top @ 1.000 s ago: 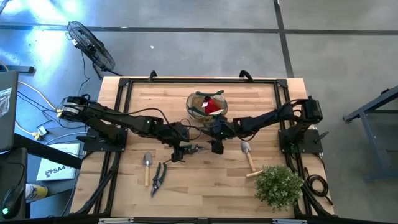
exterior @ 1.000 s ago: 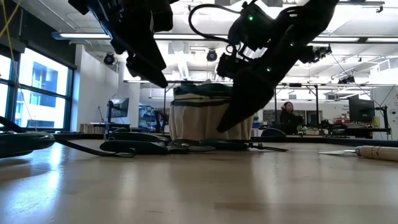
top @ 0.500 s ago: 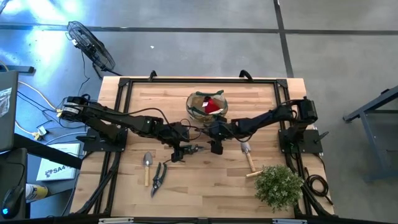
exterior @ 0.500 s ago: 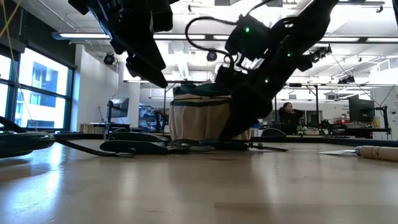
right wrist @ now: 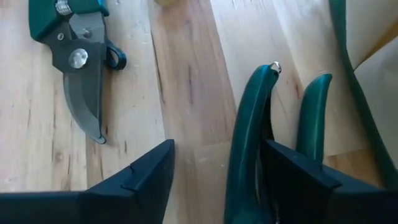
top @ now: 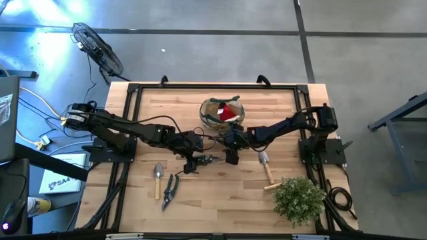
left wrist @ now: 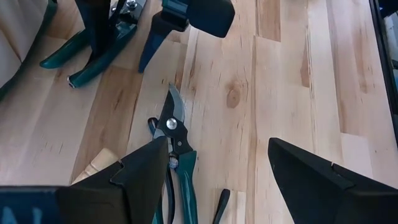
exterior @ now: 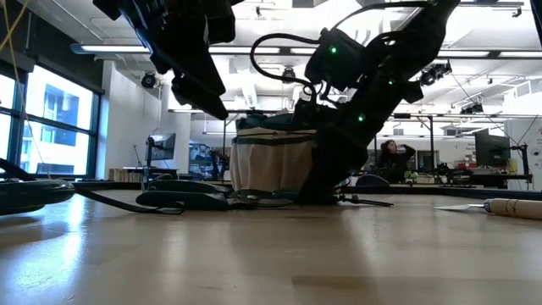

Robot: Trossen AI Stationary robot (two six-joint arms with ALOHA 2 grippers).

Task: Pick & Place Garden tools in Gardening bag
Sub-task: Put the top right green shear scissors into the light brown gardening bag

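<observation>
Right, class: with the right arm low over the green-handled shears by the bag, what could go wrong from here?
1. The right end effector, open, brackets only one handle of the green-handled shears; closing there, the tool may pivot.
2. The gardening bag lies close beside; lifting could snag it.
3. The left end effector hovers nearby, so the arms might clash.

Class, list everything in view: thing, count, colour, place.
Soft round fabric gardening bag: one, olive-tan, green trim, far centre.
Fabric glove: one, red, inside the bag.
Wooden-handled metal trowels: two, pale handles, one left, one right.
Green-handled pruning shears: three, front left, centre, beside the bag.
Bushy plant: one, green, front right corner.
Floor fan: one, black, beyond the left corner.
Person: one, room behind table.
Left gripper: one, dark, open, centre.
Right gripper: one, dark, open, straddling a shears handle.
</observation>
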